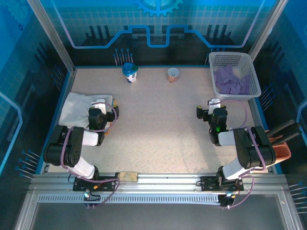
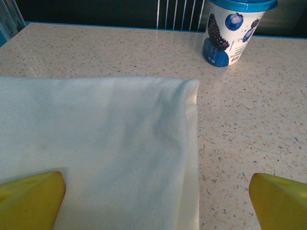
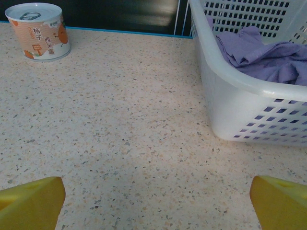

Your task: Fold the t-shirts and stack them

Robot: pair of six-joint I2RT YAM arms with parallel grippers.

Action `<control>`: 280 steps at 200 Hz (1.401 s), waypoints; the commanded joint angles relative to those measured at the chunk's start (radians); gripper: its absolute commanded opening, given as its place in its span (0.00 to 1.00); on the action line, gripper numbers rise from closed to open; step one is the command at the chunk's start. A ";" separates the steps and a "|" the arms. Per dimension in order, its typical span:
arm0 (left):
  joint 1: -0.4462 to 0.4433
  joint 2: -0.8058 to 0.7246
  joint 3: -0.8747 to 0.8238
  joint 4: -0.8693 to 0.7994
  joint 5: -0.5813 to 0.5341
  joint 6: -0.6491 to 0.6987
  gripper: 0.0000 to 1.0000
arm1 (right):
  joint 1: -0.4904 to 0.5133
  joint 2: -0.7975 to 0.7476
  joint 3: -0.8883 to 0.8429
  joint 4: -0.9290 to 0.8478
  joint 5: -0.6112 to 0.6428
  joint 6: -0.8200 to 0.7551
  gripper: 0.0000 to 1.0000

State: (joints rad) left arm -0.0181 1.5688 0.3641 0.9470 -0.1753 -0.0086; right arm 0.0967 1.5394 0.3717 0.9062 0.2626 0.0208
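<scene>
At the left of the table, a folded white t-shirt (image 2: 96,143) is laid flat. The left gripper (image 2: 156,203) is held over its near right edge, jaws spread wide, nothing gripped. A blue-lidded cup (image 2: 230,31) is stood beyond. Further right, an orange-printed can (image 3: 41,31) is seen. The right gripper (image 3: 156,203) is held wide open above bare tabletop (image 3: 144,134). At the far right, a lavender t-shirt (image 3: 268,55) is bunched inside a white lattice basket (image 3: 230,105).
</scene>
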 commanded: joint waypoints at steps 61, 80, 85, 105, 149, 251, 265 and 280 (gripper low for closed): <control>-0.096 -0.286 0.141 -0.460 -0.159 -0.045 0.99 | 0.085 -0.223 0.196 -0.432 0.196 0.005 1.00; -0.099 -0.321 0.211 -0.638 -0.150 -0.165 0.97 | 0.085 -0.222 0.347 -0.670 0.183 0.092 1.00; -0.101 -0.325 0.229 -0.680 -0.150 -0.194 0.97 | 0.084 -0.209 0.397 -0.743 0.172 0.119 1.00; -0.104 -0.330 0.309 -0.871 -0.103 -0.298 0.97 | 0.068 -0.135 0.639 -1.067 0.099 0.224 1.00; -0.166 -0.358 0.398 -1.153 0.023 -0.384 0.93 | -0.003 0.088 1.047 -1.444 0.028 0.403 1.00; -0.261 -0.567 0.323 -1.232 0.122 -0.420 0.93 | -0.179 0.457 1.428 -1.490 0.135 0.628 0.96; -0.261 -0.611 0.284 -1.203 0.123 -0.441 0.93 | -0.182 0.493 1.441 -1.498 0.149 0.633 0.96; -0.261 -0.640 0.262 -1.191 0.124 -0.454 0.93 | -0.200 0.519 1.440 -1.497 0.136 0.655 0.95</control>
State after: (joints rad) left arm -0.2722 0.9760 0.6739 -0.2798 -0.0757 -0.4210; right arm -0.0818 1.9991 1.7885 -0.5640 0.3714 0.6212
